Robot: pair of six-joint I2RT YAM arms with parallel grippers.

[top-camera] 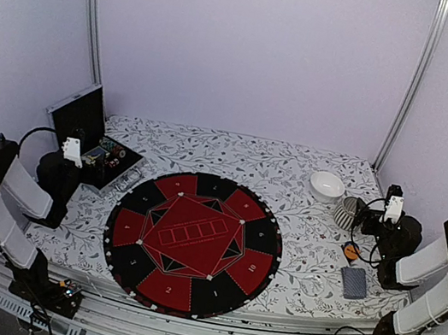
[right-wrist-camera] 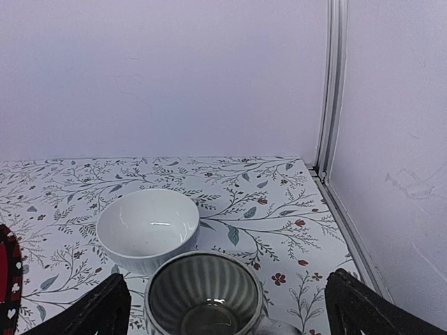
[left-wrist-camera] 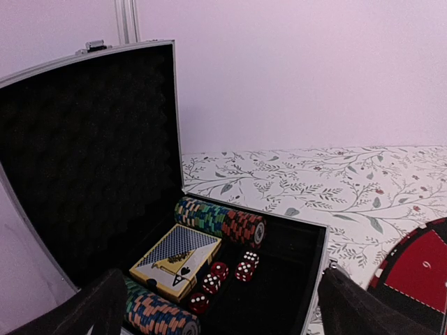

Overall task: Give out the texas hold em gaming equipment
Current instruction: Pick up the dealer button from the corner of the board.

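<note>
Poker chips (left-wrist-camera: 220,221) lie in rolls inside the open case (left-wrist-camera: 84,153) at the table's far-left corner, beside a boxed deck (left-wrist-camera: 176,262) and red dice (left-wrist-camera: 223,273). The left gripper (left-wrist-camera: 220,307) hovers right over that case, jaws spread wide, holding nothing. The right gripper (right-wrist-camera: 230,307) is just as wide and just as empty above the ribbed cup (right-wrist-camera: 202,293). The white bowl (right-wrist-camera: 148,227) just behind it shows nothing inside. An orange button (top-camera: 351,251) and a blue-backed card stack (top-camera: 353,282) lie near the right edge. No chips or cards show on the round mat (top-camera: 193,244) mid-table, so this looks like the opening step. Next, I'd say, the left arm must dip into the case and close on a chip roll.
</note>
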